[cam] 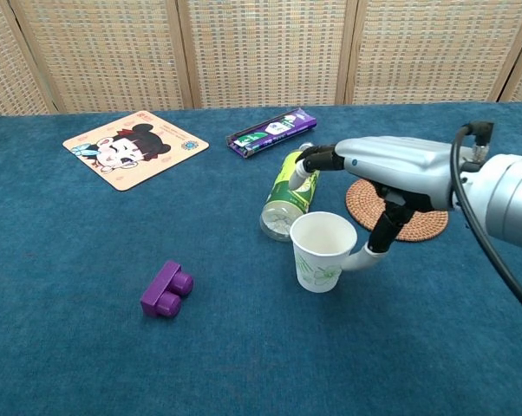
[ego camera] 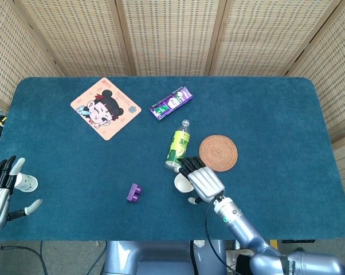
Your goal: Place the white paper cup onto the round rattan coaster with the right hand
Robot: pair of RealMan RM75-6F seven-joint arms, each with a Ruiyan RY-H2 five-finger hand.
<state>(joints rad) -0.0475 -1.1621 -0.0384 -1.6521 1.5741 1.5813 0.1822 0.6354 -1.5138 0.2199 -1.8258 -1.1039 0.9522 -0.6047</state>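
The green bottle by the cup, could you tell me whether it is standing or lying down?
Lying down: the green bottle rests on its side on the table.

cup (cam: 322, 251): white paper, faint green print on its side, upright, open mouth up; lower centre of the chest view, on the blue cloth.
coaster (cam: 398, 208): round, woven brown rattan, flat; right of centre, up and right of the cup, apart from it.

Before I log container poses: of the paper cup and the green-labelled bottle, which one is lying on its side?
The green-labelled bottle: it lies flat on the table, cap pointing toward the far edge. The white paper cup stands upright, mouth open upward, just in front of it.
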